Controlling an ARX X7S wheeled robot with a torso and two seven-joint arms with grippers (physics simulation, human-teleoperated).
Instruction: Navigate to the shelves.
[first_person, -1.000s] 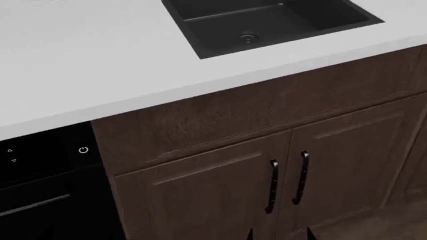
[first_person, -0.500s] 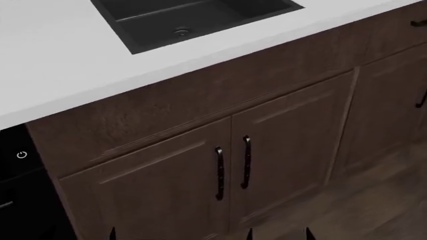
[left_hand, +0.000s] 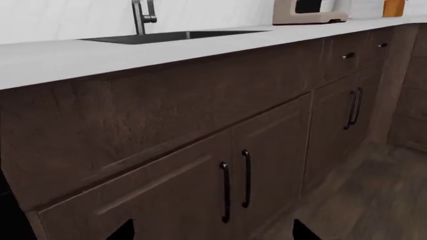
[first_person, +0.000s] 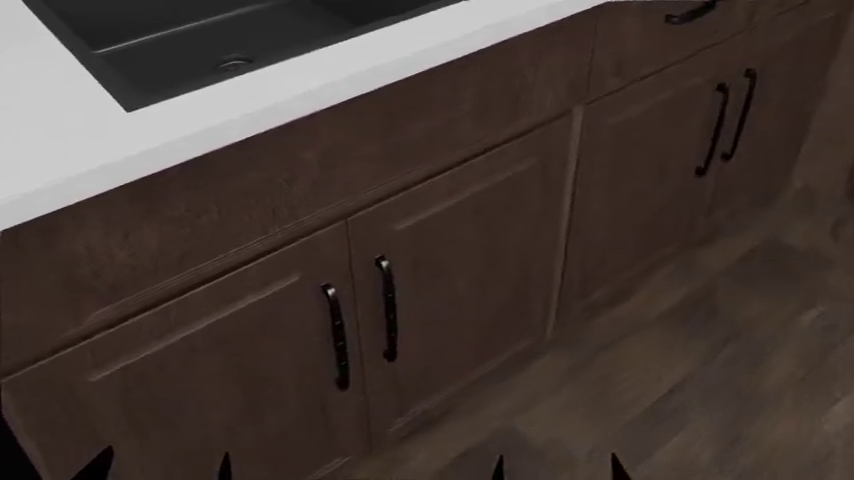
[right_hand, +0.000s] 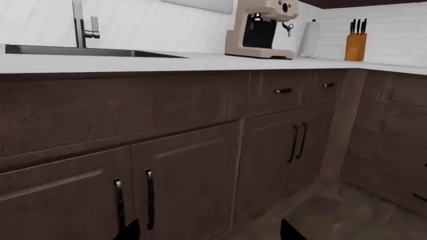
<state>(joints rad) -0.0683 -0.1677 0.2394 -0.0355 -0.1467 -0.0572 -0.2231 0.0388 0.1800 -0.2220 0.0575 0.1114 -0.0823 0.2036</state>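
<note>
No shelves show in any view. I face a run of dark wood base cabinets (first_person: 454, 250) under a white counter (first_person: 80, 150). Only the tips of both grippers show, low in front of the cabinet doors. My left gripper (first_person: 158, 470) (left_hand: 212, 234) is open with nothing between its fingers. My right gripper (first_person: 558, 470) (right_hand: 210, 232) is also open and holds nothing. Both hang a short way off the doors, not touching them.
A black sink (first_person: 200, 40) with a faucet (right_hand: 81, 25) is set in the counter. A coffee machine (right_hand: 260, 30), paper roll (right_hand: 309, 39) and knife block (right_hand: 355, 45) stand further right. Cabinets turn a corner at the right (right_hand: 393, 130). Dark wood floor (first_person: 707, 380) lies to the right.
The head view has swung right along the cabinets: the sink slid to the upper left, the oven panel left the view, and another door pair and more floor came in.
</note>
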